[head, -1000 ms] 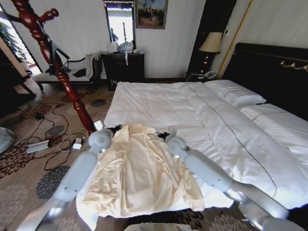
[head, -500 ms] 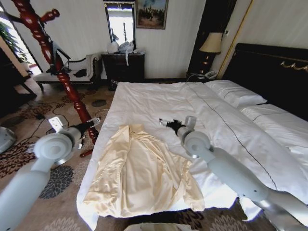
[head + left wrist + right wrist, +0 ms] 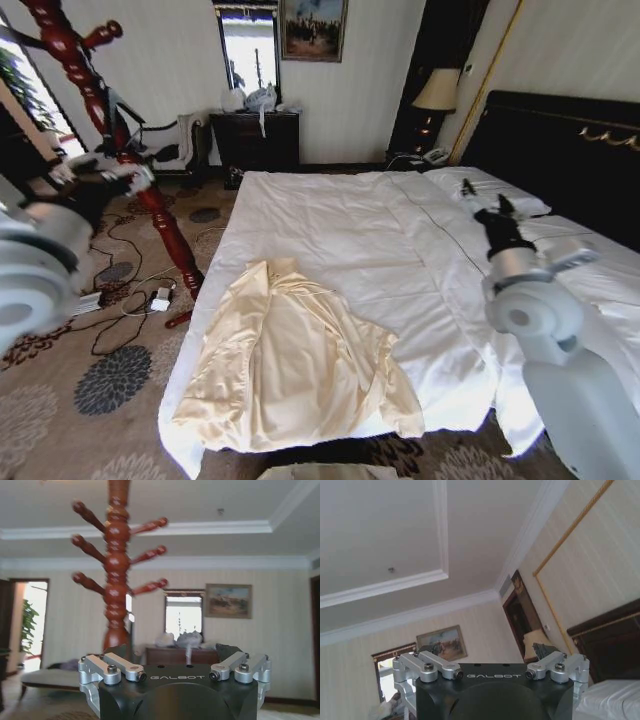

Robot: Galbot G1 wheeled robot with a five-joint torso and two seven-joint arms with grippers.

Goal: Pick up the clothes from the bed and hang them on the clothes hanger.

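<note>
One bed [image 3: 330, 215] in your head view: white duvet, soft and creased, thin dark seam, two pillows, tall black headboard. One clothes hanger [image 3: 118, 140] on the carpet off the bed's left side: glossy red-brown turned wood, knob-ended pegs; six pegs countable from the left wrist. One shirt [image 3: 300, 360], pale cream, thin fabric, lies flat and spread at the bed's near left corner. Left jaws [image 3: 128, 172] raised beside the hanger post, right jaws [image 3: 482, 197] raised over the pillows; both well apart from the shirt. Each pair is wide apart.
</note>
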